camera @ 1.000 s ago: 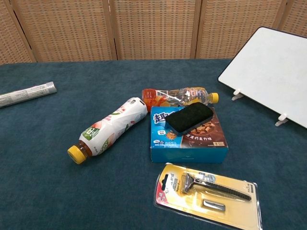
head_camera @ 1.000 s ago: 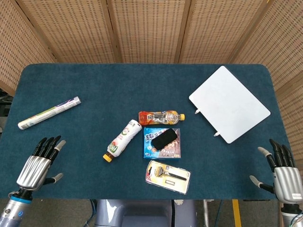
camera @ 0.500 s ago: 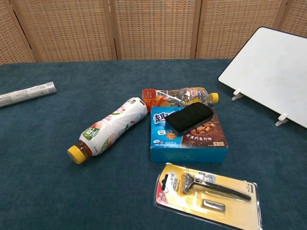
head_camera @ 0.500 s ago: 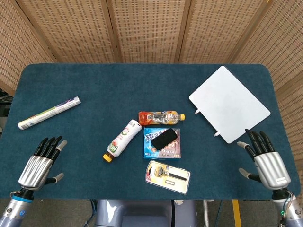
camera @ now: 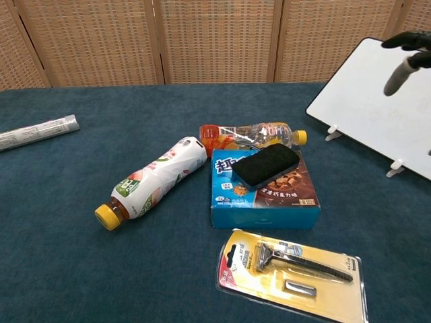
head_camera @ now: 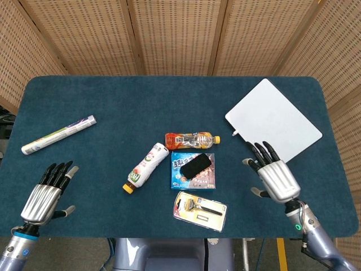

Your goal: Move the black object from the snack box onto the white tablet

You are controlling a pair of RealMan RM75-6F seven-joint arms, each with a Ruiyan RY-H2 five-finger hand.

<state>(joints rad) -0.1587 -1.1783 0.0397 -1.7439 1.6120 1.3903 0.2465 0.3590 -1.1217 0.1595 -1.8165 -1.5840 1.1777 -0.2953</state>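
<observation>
The black object (head_camera: 196,165) (camera: 265,165) lies flat on top of the blue snack box (head_camera: 192,179) (camera: 266,202) at the table's middle. The white tablet (head_camera: 274,123) (camera: 377,104) rests at the far right, raised on small feet. My right hand (head_camera: 273,174) hovers open, fingers spread, right of the box and just in front of the tablet's near corner; its fingertips (camera: 407,42) show at the top right of the chest view. My left hand (head_camera: 47,192) is open near the front left edge, holding nothing.
A yellow-capped clear bottle (head_camera: 191,139) lies behind the box. A white bottle with a yellow cap (head_camera: 146,167) lies to its left, a razor in a yellow pack (head_camera: 200,210) in front. A rolled tube (head_camera: 58,134) lies far left.
My right hand has travelled from the front right corner up and leftward toward the box, entering the chest view. The left hand has barely shifted. The objects have not moved.
</observation>
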